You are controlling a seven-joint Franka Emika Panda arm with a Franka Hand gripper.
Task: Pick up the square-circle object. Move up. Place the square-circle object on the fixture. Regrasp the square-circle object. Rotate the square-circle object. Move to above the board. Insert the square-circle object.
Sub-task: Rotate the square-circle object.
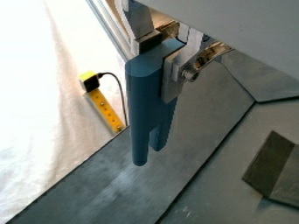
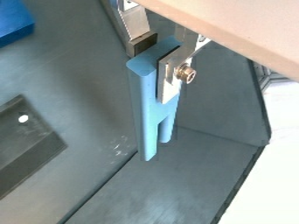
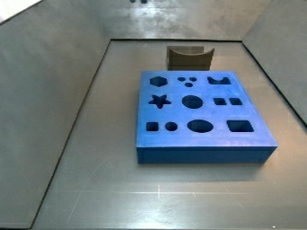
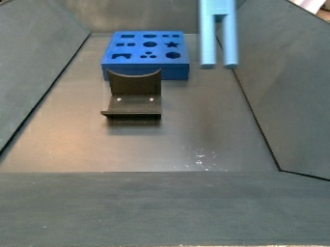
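Nearest in a side view stood the fixture, its notch empty. Beyond it lay the board, holes open. Well above the floor, beside and higher than the fixture, the hand was clenched on the top of the peg, which hung upright, probably lifted clear so it could next be set into the board's holes.

The dull grey metal floor carries the thick blue square board near its middle and the small dark fixture just beside it; the tool hangs above, off the floor.
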